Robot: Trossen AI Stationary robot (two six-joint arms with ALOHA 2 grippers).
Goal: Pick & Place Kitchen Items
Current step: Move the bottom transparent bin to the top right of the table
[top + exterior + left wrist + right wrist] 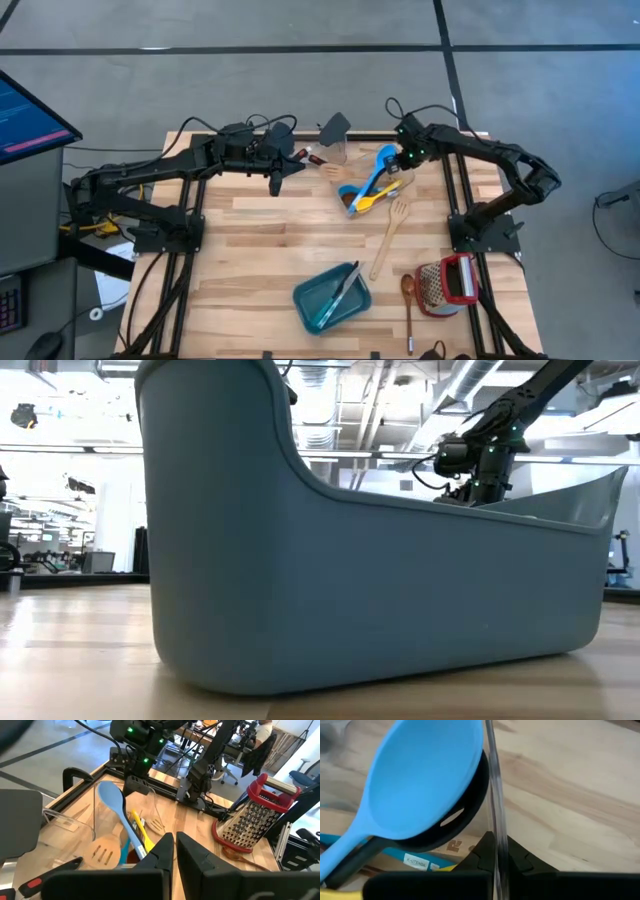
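Observation:
A clear holder point(362, 182) stands at the table's far middle, filled with a blue spoon point(114, 802), a yellow utensil point(140, 832), pale slotted wooden spatulas point(102, 852) and a black utensil point(455, 827). My right gripper point(405, 160) is shut on the holder's clear wall. My left gripper point(280, 178) hovers shut to the left of the holder and touches nothing. A pale wooden spatula point(390, 235) and a brown wooden spoon point(408, 300) lie flat on the table. A teal bin point(330, 298) holds one slim utensil. My right gripper point(494, 845) pinches the holder's clear wall at its rim point(492, 805), one finger inside the holder and one outside. The blue spoon's bowl point(425, 780) lies just inside that wall. The holder sits upright on the table.
A red-and-metal grater point(450, 283) stands near the right near corner. A black spatula point(335, 125) and a red-tipped tool point(312, 157) stand in another clear holder by the far edge. The teal bin point(350, 580) fills the low view. A monitor point(25, 115) stands off the table's left.

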